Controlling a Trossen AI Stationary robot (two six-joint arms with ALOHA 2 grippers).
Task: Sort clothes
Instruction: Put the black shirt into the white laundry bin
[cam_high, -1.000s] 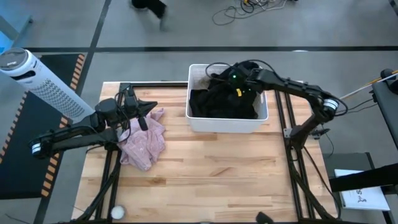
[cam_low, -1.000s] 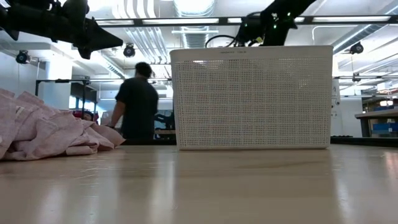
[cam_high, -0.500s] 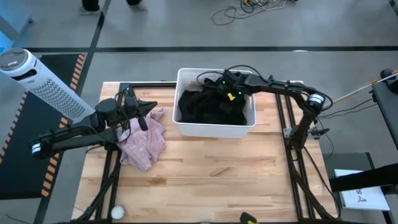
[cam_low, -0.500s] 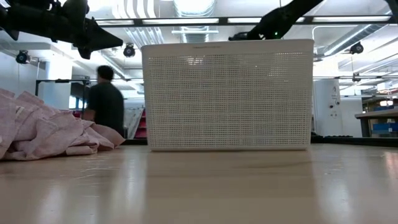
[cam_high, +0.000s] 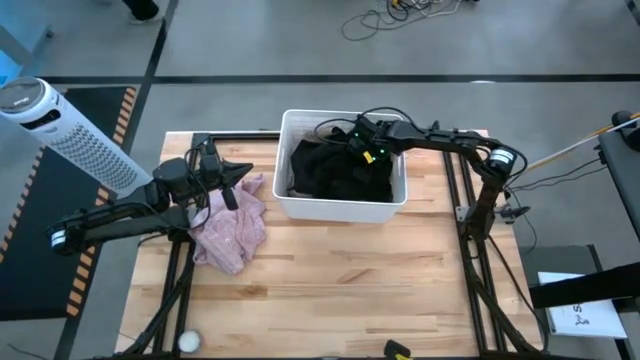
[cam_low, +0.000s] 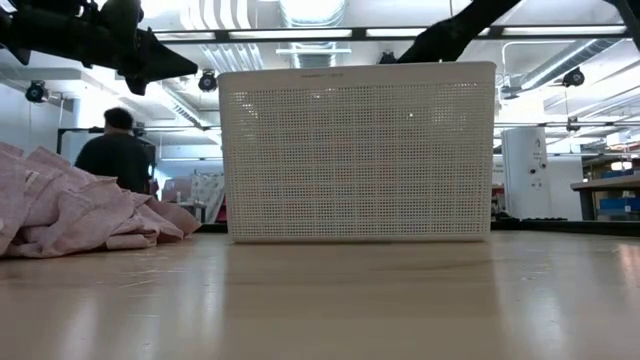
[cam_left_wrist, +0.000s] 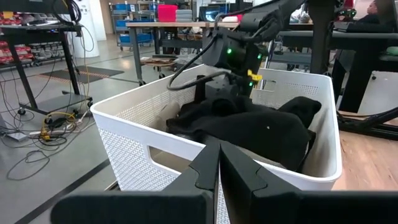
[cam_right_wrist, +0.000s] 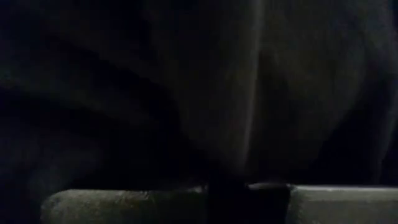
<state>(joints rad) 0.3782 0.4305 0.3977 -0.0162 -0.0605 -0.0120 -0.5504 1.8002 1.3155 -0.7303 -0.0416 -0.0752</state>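
A white plastic basket (cam_high: 340, 212) stands at the table's far middle and holds a heap of black and dark clothes (cam_high: 335, 172). My right gripper (cam_high: 345, 133) reaches from the right over the rim and is sunk in the heap; the left wrist view (cam_left_wrist: 217, 93) also shows it there. Its own wrist view shows only dark cloth (cam_right_wrist: 186, 93). A pale pink garment (cam_high: 232, 225) lies crumpled on the table's left part. My left gripper (cam_high: 243, 170) is shut and empty, hanging above the pink garment's far edge, well clear of it in the low view (cam_low: 185, 65).
Bare wooden tabletop (cam_high: 350, 280) lies on the near side of the basket. A small white ball (cam_high: 188, 341) sits at the near left corner. A white perforated cylinder (cam_high: 60, 125) stands off the table's left. A person (cam_low: 115, 160) stands in the room behind.
My right gripper has moved toward the table's left edge inside the basket. The basket has slid along the table with it, toward the left edge and a little toward the near edge, most of it in the first half second. The person behind has walked across.
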